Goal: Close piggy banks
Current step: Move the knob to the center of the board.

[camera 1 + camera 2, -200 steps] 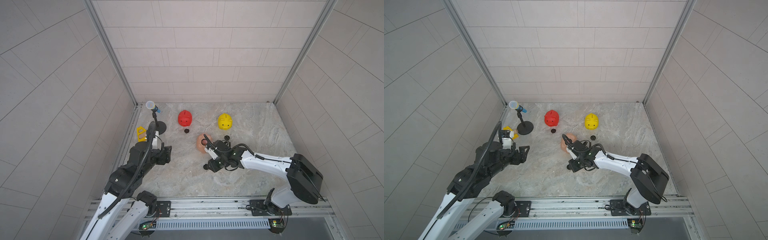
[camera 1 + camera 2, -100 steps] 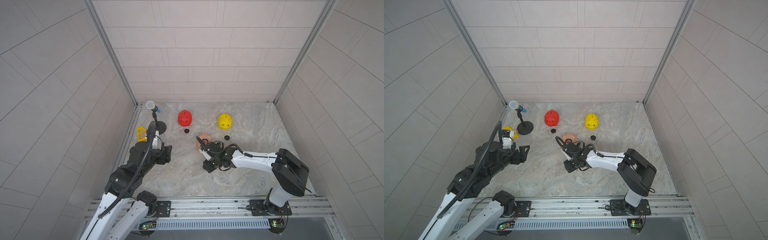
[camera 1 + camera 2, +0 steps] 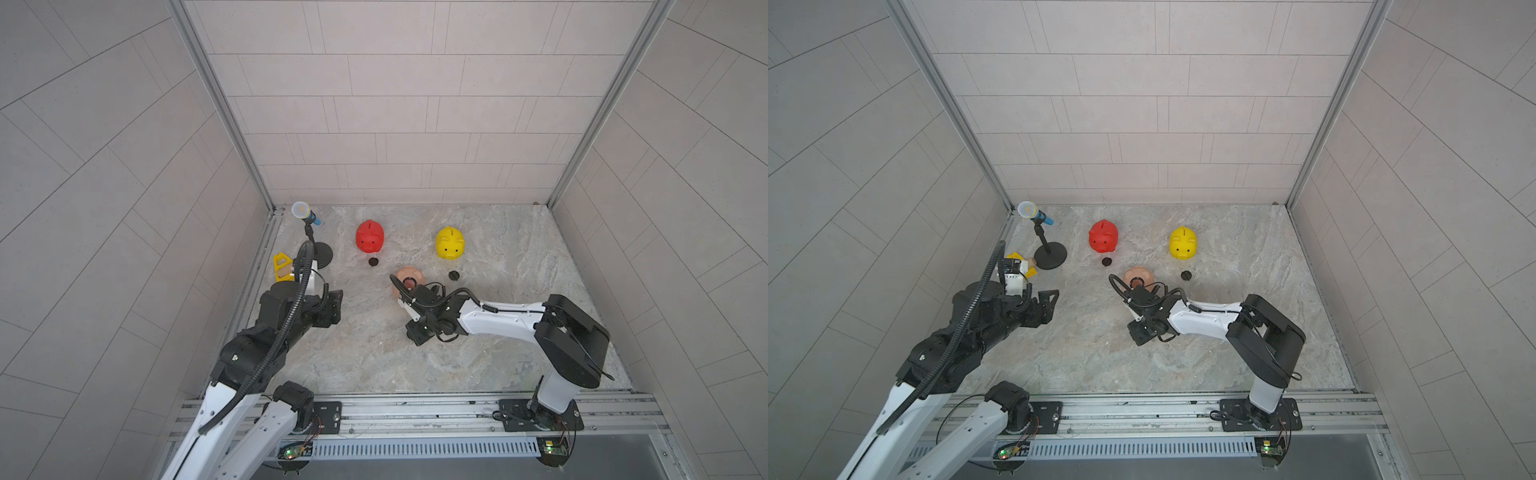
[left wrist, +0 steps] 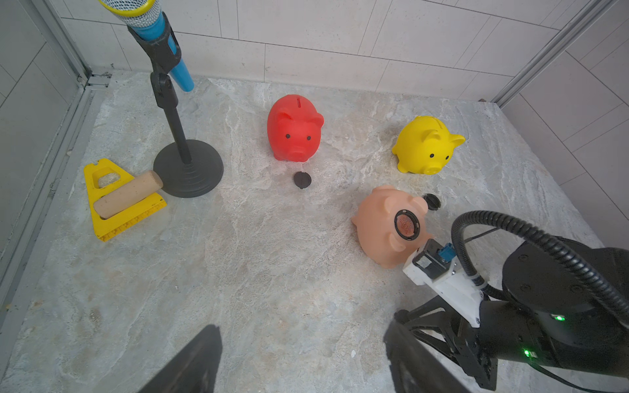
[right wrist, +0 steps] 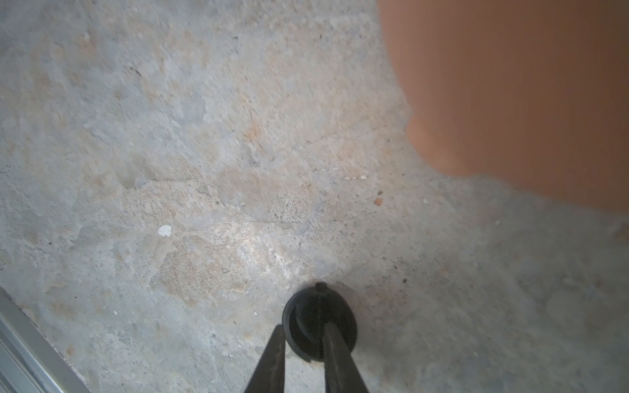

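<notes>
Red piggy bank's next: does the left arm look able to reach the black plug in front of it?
Probably yes: only bare table lies between the open left gripper and that black plug.

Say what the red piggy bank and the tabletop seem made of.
Red piggy bank: likely moulded plastic, matte, uniform colour with soft rounded edges. Tabletop: looks like stone or a stone-print laminate, veined grey-beige, dull sheen; which one cannot be told.

My left gripper [image 3: 334, 309] hangs wide open above the bench's [image 3: 374, 365] left side; my right arm [image 3: 498, 320] stretches low, my right gripper [image 5: 303, 337] just over a small black round plastic plug [image 5: 320, 313].
</notes>
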